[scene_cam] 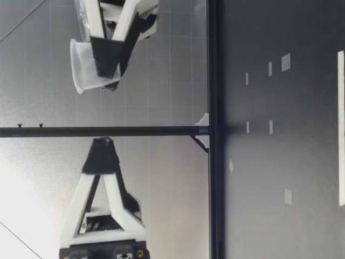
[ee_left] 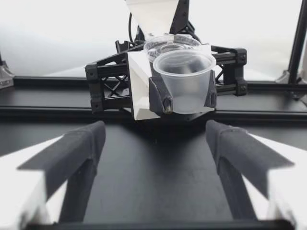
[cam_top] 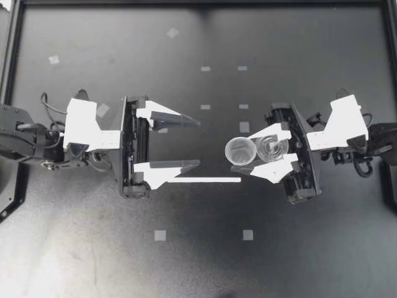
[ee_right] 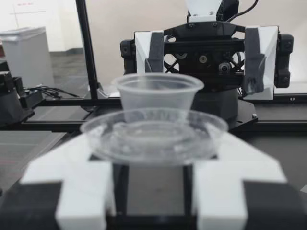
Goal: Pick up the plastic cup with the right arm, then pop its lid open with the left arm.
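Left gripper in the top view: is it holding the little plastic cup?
No, my left gripper stands open with nothing between its fingers; the clear plastic cup is held by my right gripper.

Robot lab; black framed table (cam_top: 186,267), tape marks (cam_top: 160,235).

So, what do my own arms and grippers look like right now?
Both match: black jointed arms, white angular wrist housings, a black frame behind each gripper. The left gripper and right gripper have white tapering fingers with dark padded tips. Black cables loop beside each wrist.
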Controlling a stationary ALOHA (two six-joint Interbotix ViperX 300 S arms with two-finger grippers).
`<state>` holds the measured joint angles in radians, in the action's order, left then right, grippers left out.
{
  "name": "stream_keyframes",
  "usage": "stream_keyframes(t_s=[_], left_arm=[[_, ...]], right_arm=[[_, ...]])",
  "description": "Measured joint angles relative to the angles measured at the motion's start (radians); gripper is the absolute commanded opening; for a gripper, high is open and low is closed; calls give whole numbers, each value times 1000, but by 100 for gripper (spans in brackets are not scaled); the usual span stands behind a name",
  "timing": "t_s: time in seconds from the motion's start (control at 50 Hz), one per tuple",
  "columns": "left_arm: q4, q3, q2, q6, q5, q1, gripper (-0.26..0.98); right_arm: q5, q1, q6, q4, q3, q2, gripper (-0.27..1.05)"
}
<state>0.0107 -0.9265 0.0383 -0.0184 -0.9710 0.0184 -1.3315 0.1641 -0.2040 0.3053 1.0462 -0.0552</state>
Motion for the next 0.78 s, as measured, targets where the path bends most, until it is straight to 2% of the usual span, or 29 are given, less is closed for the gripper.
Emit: stream_keyframes(t_s=[0.78], left_arm=[[2,0,-5,0,0,0,78]], right_arm=[[26,0,0,0,2,-2,28]])
